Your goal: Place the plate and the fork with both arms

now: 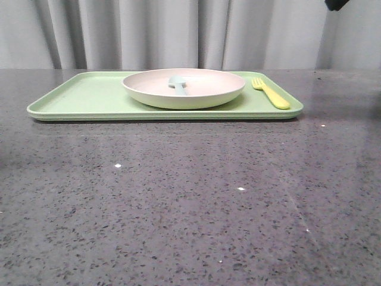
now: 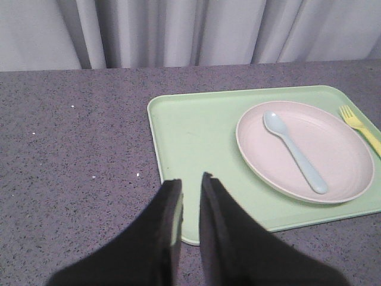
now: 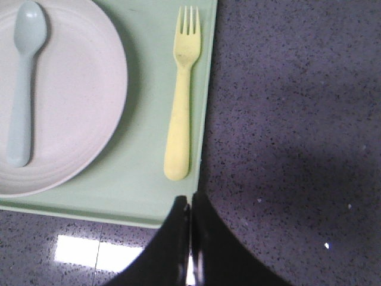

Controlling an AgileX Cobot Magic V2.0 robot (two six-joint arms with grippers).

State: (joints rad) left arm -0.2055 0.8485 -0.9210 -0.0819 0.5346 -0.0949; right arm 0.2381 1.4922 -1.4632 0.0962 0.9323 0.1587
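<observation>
The cream-pink plate (image 1: pixel 202 89) sits in the middle of a light green tray (image 1: pixel 77 98), with a pale blue spoon (image 1: pixel 177 83) lying in it. The yellow fork (image 1: pixel 271 93) lies on the tray's right end, tines pointing away. In the left wrist view my left gripper (image 2: pixel 190 179) hovers over the tray's near left corner (image 2: pixel 196 137), a narrow empty gap between its fingers, well apart from the plate (image 2: pixel 339 149). In the right wrist view my right gripper (image 3: pixel 189 196) is shut and empty, just on the near side of the fork's handle end (image 3: pixel 178 149) at the tray's edge.
The tray rests on a dark speckled stone table (image 1: pixel 190 202). Grey curtains (image 1: pixel 178 30) hang behind the table. A dark piece of an arm (image 1: pixel 336 5) shows at the top right corner of the front view.
</observation>
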